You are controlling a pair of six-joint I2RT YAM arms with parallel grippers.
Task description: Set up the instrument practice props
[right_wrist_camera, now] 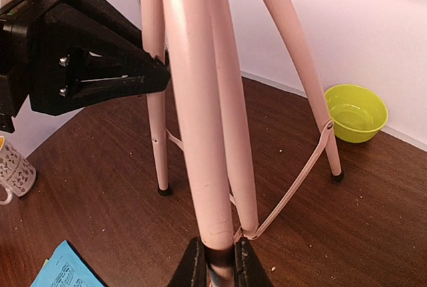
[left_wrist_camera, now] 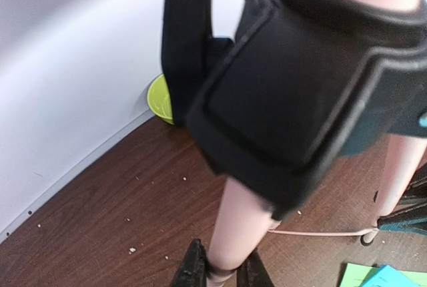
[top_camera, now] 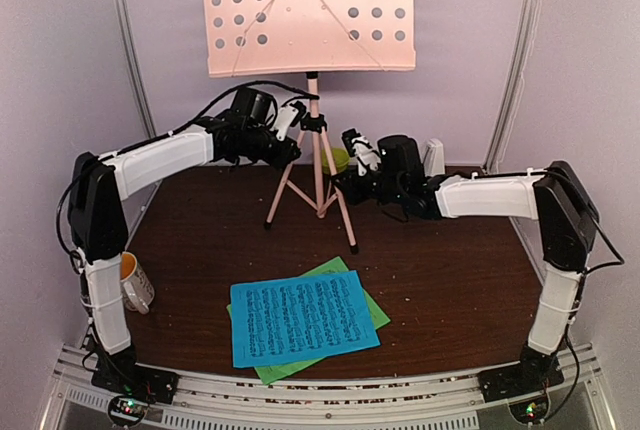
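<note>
At the bottom middle of the top view, the blue music sheet (top_camera: 305, 317) is lying flat on the brown table (top_camera: 460, 280). It is covering most of the green music sheet (top_camera: 376, 312), which is peeking out at the edges. Both are waiting at the front, well apart from the stand, so they are not yet up on it. At the lower left, the mug (top_camera: 135, 282) is sitting beside the left arm. It is not part of this job.

Farther back, in the middle of the frame, the pink music stand (top_camera: 310, 10) is standing upright on its tripod legs (right_wrist_camera: 197, 113), with the feet spread on the table. Both arms are reaching in to it.

The left gripper (top_camera: 292, 122) is pinching a pink tube that is running up into a black joint (left_wrist_camera: 287, 93). In the left wrist view its fingers (left_wrist_camera: 193, 270) are pressing on the tube from both sides. The right gripper (top_camera: 355, 155) is sitting lower and is hugging one pink leg tight, as the right wrist view is showing at its bottom edge. I think the two are holding the stand so it is not tipping while it is being set in its spot.

Behind the legs, the lime bowl (right_wrist_camera: 353, 112) is sitting by the back wall. At the right, behind the right arm, the small white metronome (top_camera: 433, 157) is standing by the wall with nothing touching it.
</note>
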